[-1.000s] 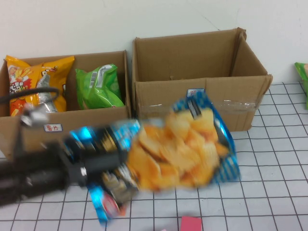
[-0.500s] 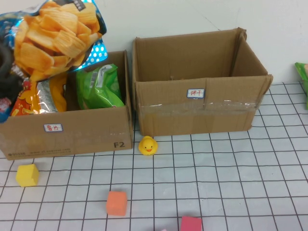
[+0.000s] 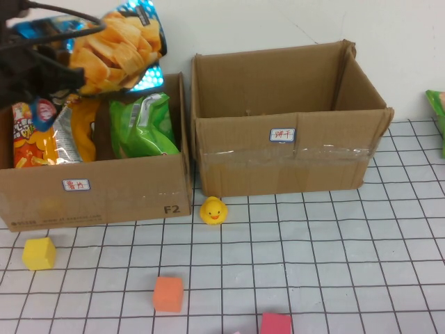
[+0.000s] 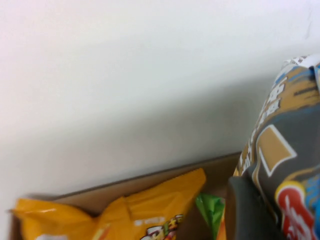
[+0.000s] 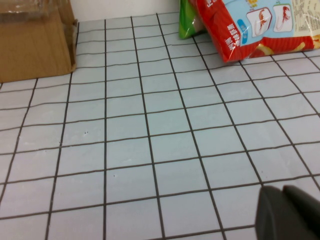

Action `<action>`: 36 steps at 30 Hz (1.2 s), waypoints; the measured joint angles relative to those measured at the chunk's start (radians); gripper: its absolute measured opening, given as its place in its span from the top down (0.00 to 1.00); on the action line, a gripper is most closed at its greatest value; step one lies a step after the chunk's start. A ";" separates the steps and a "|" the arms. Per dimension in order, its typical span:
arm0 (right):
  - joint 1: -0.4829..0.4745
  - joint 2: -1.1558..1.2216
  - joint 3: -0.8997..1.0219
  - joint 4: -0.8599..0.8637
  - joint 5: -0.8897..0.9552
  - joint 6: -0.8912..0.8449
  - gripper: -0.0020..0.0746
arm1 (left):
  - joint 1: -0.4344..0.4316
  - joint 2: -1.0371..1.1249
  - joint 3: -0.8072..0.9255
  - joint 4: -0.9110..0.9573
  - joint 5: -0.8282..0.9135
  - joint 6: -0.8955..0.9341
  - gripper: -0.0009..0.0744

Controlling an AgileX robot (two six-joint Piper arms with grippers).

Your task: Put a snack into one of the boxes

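Blue chip bag [image 3: 115,49] clamped in left gripper [image 3: 59,73] jaws above left box [image 3: 97,191] | right gripper [image 5: 287,212]: low over table

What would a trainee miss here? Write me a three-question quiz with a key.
1. True or false: a snack shows inside the right box.
2. What does the left gripper hold over the left box? A chip bag; B duck.
3. Fill in: the right gripper hangs over the ____-lined table.
Key: 1 false; 2 A; 3 grid.
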 joint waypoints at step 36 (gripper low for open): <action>0.000 0.000 0.000 0.051 0.000 0.000 0.97 | 0.000 -0.897 0.729 -0.013 -0.082 0.006 0.99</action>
